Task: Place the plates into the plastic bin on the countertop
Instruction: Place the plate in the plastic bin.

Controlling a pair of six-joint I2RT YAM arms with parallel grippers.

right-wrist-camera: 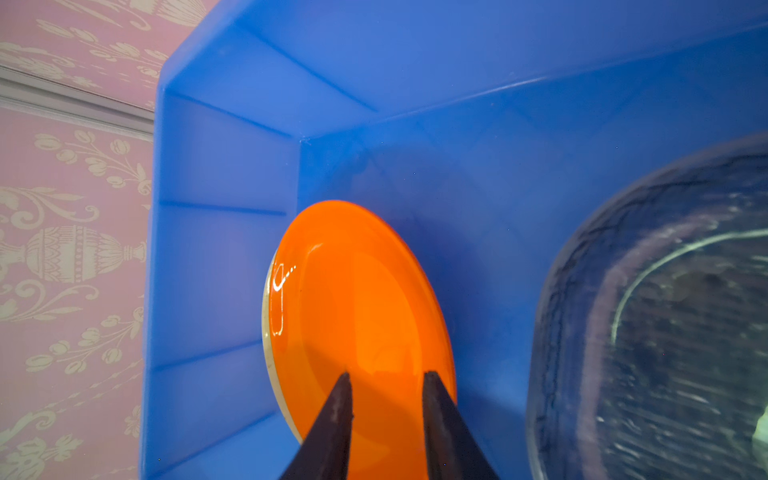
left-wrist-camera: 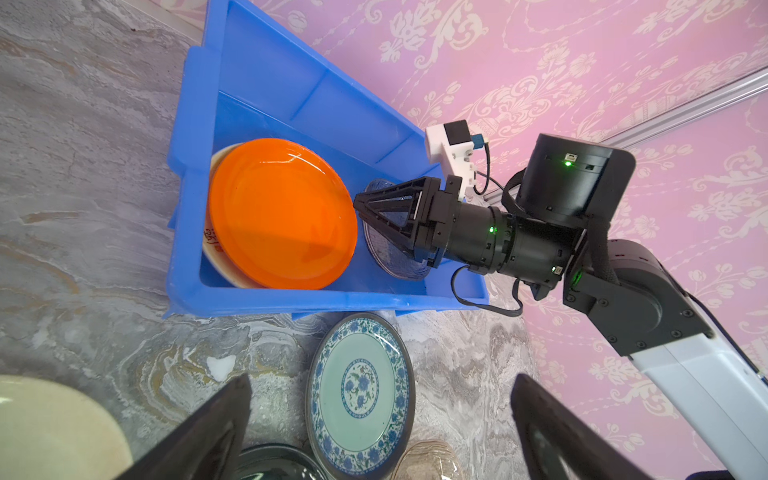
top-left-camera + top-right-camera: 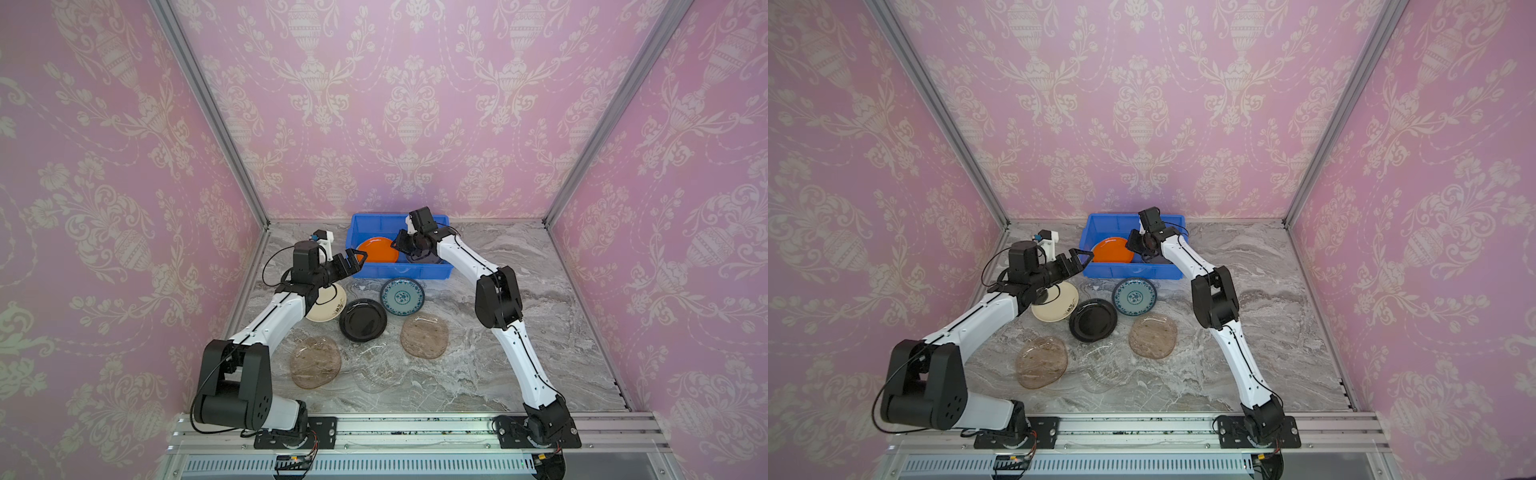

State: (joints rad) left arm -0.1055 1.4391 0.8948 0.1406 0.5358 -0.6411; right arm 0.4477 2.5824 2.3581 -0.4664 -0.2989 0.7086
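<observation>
The blue plastic bin stands at the back of the countertop. Inside it, an orange plate lies on a cream plate, beside a clear rounded-square plate. My right gripper reaches into the bin over the orange plate's edge, jaws narrowly open with nothing between them. My left gripper hovers wide open and empty by the bin's front left corner. On the counter lie a teal-patterned plate, a black plate and a cream plate.
Two brownish translucent plates lie nearer the front, with a faint clear plate between them. Pink papered walls with aluminium rails close in the counter on three sides. My left forearm hangs over the cream plate.
</observation>
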